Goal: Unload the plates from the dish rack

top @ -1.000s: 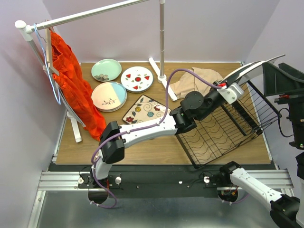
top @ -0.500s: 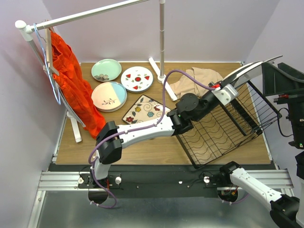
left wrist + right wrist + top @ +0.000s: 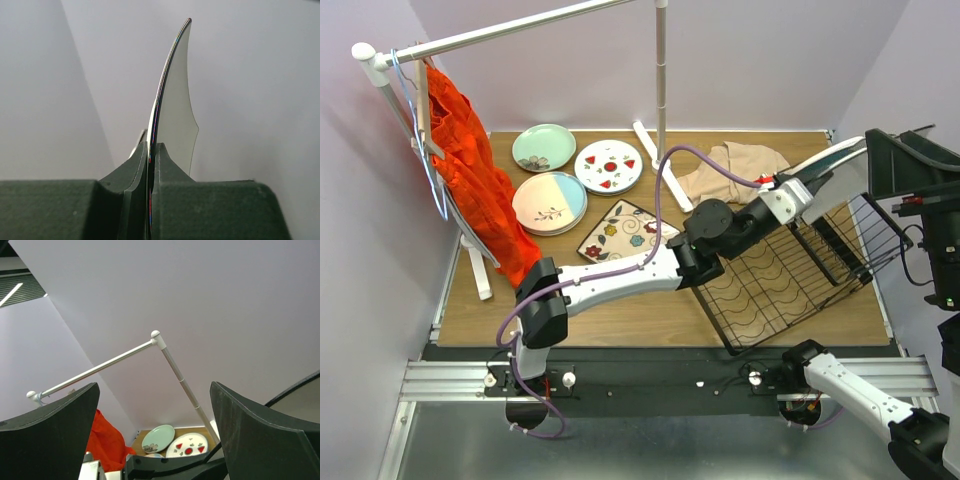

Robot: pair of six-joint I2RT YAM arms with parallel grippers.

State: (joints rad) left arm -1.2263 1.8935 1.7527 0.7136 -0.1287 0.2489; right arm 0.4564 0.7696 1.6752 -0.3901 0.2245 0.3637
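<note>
My left gripper (image 3: pixel 798 192) is shut on the edge of a pale plate (image 3: pixel 835 160) with a dark rim, held up above the black wire dish rack (image 3: pixel 775 285). In the left wrist view this plate (image 3: pixel 175 110) stands edge-on, pinched between the fingers (image 3: pixel 170 167) of the left gripper (image 3: pixel 151 165). Four more plates lie on the table at the left: pale green (image 3: pixel 544 147), red-spotted (image 3: pixel 608 166), pink-and-blue (image 3: pixel 549 202) and a square floral one (image 3: pixel 625 232). My right gripper (image 3: pixel 908 165) hangs high at the right, open and empty (image 3: pixel 155 440).
A beige cloth (image 3: pixel 735 165) lies behind the rack. A white clothes rail (image 3: pixel 660 80) stands at the back, with an orange garment (image 3: pixel 470 170) hanging at the left. The rack's upright wire side (image 3: pixel 880 235) is by the right wall.
My left gripper has kept the held plate nearly in place in the top view. The right arm has stayed put.
</note>
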